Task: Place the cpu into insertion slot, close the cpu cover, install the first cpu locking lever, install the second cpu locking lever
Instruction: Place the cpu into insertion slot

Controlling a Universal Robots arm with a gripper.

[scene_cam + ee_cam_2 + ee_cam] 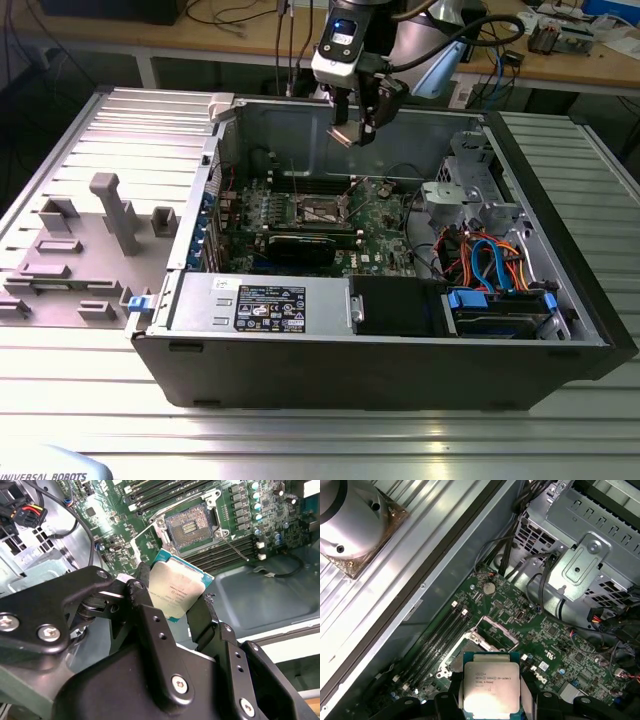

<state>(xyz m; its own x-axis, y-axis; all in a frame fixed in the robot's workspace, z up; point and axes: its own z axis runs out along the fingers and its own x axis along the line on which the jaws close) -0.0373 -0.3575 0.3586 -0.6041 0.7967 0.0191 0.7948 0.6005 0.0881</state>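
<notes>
The black gripper (175, 587) is clamping the flat silvery-grey square cpu (177, 592), hanging above the dark-centred, silver-rimmed insertion slot (192, 527); its fingers (150, 625) are hiding the chip's lower edges.

Cpu (180, 587): between the gripper (174, 592) fingers, above the motherboard (115, 545), apart from it.
Insertion slot (191, 527): on the motherboard, memory slots (222, 552) on two sides.
Drive cage (470, 185): in the case (400, 370), at the exterior view's right of the motherboard.
Power supply (260, 305): before the motherboard, along the case's near wall.
</notes>
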